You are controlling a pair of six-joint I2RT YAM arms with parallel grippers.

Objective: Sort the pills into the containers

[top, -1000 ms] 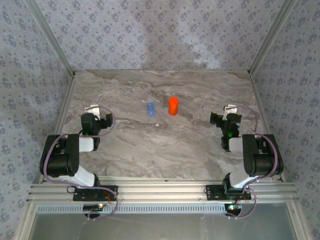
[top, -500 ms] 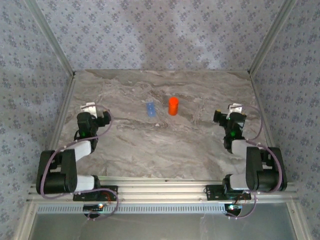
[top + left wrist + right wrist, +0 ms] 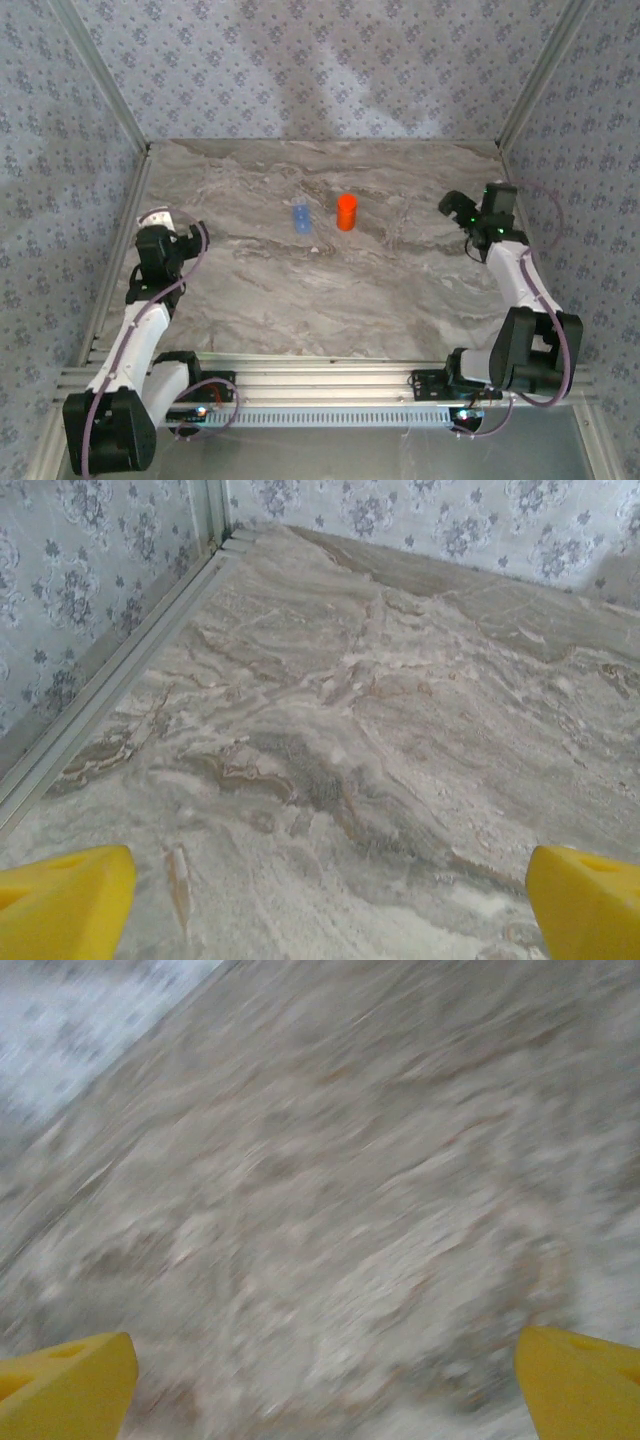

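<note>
Two containers stand upright near the middle of the marble table (image 3: 330, 290): a bright orange bottle (image 3: 346, 212) and, just left of it, a smaller pale blue translucent one (image 3: 300, 219). The pills are out of view. My left gripper (image 3: 162, 216) hovers near the table's left edge, far left of the containers. In the left wrist view it (image 3: 330, 900) is open, yellow fingertips (image 3: 65, 900) wide apart over bare marble. My right gripper (image 3: 497, 195) hangs at the right side, well right of the orange bottle. It (image 3: 325, 1380) is open too, with nothing between its fingertips (image 3: 65, 1380).
Metal frame rails (image 3: 125, 215) and patterned cloth walls (image 3: 320, 70) close in the table on the left, right and back. The left rail and wall (image 3: 120, 670) run close beside my left gripper. The right wrist view is smeared by motion.
Both arms have unfolded. The left gripper swung left toward the wall; the right gripper moved right and farther back. The containers stayed where they were.
</note>
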